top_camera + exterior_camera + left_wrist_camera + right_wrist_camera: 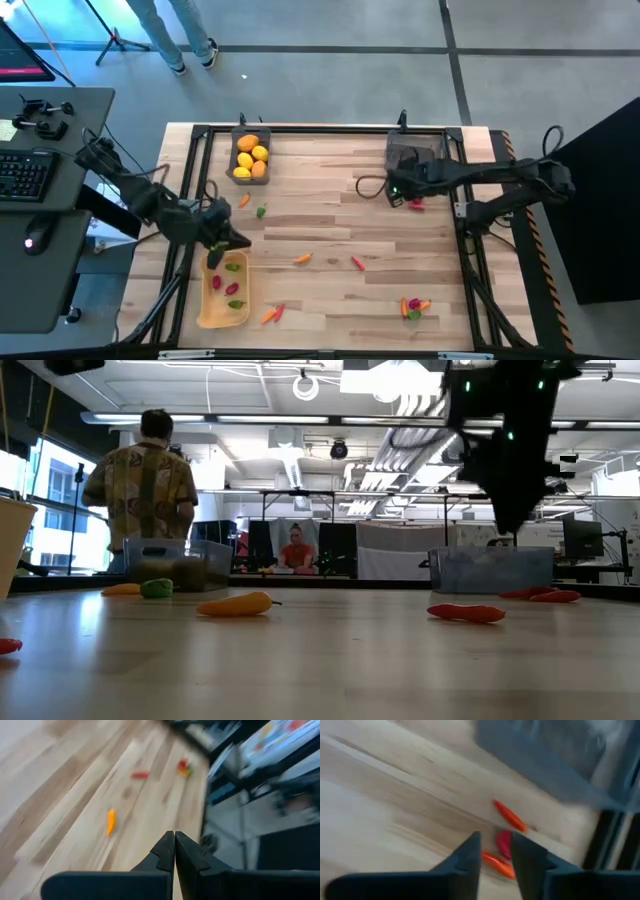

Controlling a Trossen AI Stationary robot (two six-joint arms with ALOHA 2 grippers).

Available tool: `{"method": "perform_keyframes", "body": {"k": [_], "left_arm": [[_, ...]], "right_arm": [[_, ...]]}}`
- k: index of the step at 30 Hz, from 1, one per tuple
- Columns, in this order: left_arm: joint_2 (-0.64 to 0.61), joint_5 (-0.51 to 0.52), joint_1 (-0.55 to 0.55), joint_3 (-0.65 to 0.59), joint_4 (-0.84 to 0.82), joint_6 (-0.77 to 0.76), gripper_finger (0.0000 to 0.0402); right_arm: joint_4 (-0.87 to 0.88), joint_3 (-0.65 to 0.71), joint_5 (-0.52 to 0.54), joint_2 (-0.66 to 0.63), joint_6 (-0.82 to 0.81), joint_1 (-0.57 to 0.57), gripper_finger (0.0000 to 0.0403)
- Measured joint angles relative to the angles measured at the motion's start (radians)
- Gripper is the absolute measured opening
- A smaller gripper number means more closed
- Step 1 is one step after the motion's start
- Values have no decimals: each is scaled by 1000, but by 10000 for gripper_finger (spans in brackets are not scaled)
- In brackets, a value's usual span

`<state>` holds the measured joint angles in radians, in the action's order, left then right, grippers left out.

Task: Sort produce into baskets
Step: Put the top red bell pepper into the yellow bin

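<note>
My right gripper (495, 851), jaws slightly apart and empty, hung over three red chillies (509, 815) beside the dark bin (404, 153) at the table's (330, 225) far right corner; I judged them light, hard, slippery, best pinched mid-length; left gripper (175, 847) closed.

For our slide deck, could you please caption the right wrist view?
Right gripper, fingers slightly apart, hovers over red chilli shapes on the wooden table beside a grey bin.
</note>
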<state>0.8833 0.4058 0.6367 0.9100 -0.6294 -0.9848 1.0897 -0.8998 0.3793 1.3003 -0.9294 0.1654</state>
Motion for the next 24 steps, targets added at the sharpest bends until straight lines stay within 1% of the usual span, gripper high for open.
{"method": "perform_keyframes", "body": {"k": [3,5,8,10,12,15,21,24], "left_arm": [[-27,3,-5,0,93,54,0],[-34,4,3,1,146,97,0],[-32,22,13,1,185,154,0],[-30,32,13,1,185,173,0],[-28,44,13,1,184,176,0],[-29,80,13,1,183,185,0],[-29,114,12,1,185,194,0],[-29,156,12,1,189,204,0]], "right_arm": [[-17,83,-81,6,23,118,139],[-72,145,-133,6,49,175,160],[-186,222,-233,1,93,222,174],[-238,256,-270,1,104,238,176],[-258,273,-251,1,123,244,176],[-268,280,-188,1,147,244,177],[-283,280,-182,18,179,246,177],[-289,280,-201,53,183,247,176]]}}
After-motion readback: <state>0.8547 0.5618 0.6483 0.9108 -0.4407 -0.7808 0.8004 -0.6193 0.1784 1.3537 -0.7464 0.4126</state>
